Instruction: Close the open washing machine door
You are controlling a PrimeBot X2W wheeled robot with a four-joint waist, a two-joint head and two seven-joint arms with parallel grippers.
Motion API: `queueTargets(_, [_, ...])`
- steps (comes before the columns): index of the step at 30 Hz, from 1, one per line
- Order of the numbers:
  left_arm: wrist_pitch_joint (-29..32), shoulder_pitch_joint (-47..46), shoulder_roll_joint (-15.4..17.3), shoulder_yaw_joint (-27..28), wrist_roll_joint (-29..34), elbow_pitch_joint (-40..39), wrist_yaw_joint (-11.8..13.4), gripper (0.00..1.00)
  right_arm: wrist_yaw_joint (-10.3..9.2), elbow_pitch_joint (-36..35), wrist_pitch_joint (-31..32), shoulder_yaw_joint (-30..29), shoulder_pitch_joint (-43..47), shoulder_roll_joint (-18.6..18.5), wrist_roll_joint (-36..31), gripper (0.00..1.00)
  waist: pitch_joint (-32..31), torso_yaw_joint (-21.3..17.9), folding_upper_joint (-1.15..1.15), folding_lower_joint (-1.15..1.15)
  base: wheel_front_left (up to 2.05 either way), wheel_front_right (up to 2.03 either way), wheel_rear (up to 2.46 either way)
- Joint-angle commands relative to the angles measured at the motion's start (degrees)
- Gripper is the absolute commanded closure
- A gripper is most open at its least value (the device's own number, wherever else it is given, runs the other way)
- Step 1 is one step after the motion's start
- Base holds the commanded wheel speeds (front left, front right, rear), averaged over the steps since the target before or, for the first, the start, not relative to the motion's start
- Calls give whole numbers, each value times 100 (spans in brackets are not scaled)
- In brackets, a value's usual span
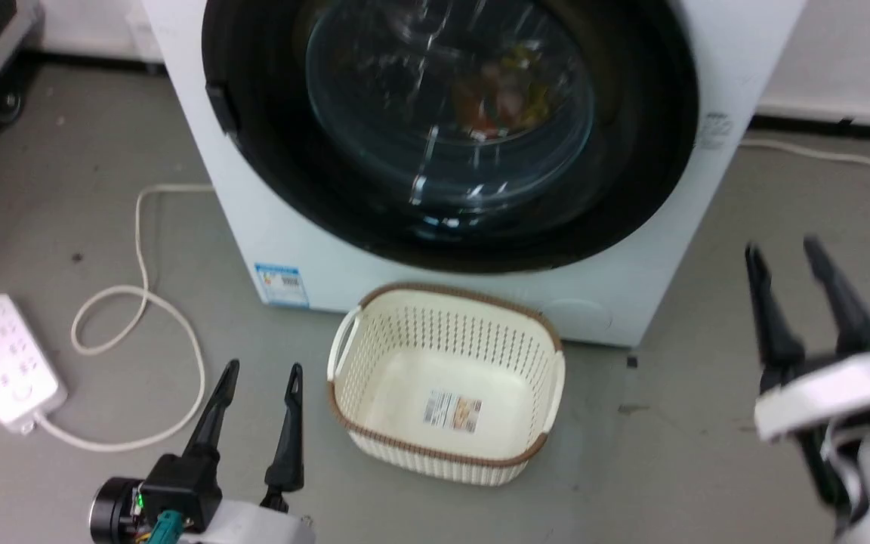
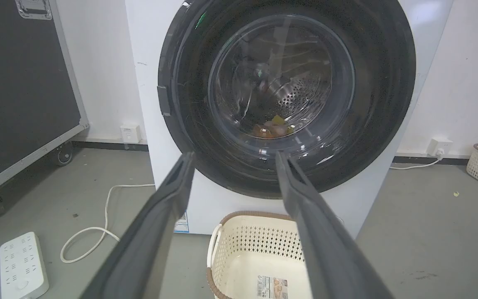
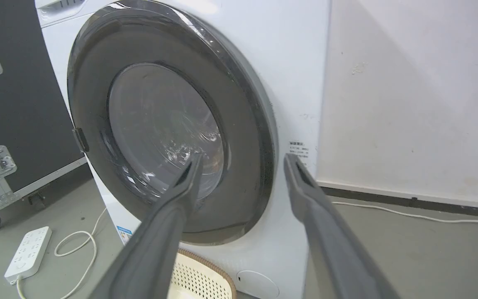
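Gripping: nothing; the left jaws and right jaws both stand wide apart and empty, clear of the machine.
Door: the washing machine door lies flat against the washing machine, with its black rim flush all round.
Done: the closing looks complete.
Left: possibly a firm press, since the latch itself is hidden.
Nearby: a basket sits on the floor just in front.

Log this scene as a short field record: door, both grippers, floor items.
door: washing machine door looks shut, flush with the washing machine front
left gripper: open, fingers holding nothing
right gripper: open, fingers holding nothing
basket: on floor before the machine, label inside
power strip: on floor, robot's left
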Motion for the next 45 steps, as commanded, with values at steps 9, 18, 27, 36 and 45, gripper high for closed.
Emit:
queueTargets(9, [-25, 342, 15, 2, -47, 266, -114, 0, -3, -1035, -19, -904, 1757, 1178, -1145, 0, -523, -222, 0, 2, 0, 0, 0])
queueTargets(18, [-25, 307, -15, -40, -255, 793, -150, 0, -3, -1413, -19, -1005, 2458, 1410, -1455, 0, -535, -197, 0, 2, 0, 0, 0])
queueTargets(27, [-25, 184, -12, -6, -195, 860, -150, 0, -3, -1419, -19, -932, 2532, 1415, -1302, 0, -510, -129, 0, 2, 0, 0, 0])
queueTargets(36, [51, 226, -11, -23, -184, 824, -127, 100, 1, -1407, 49, -925, 2428, 1388, -1360, 100, -505, -125, 0, 2, 0, 0, 0])
queueTargets(45, [157, 206, -17, 8, -128, 755, -89, 100, 1, -1433, 155, -900, 2396, 1390, -1426, 100, -495, -142, 0, 2, 0, 0, 0])
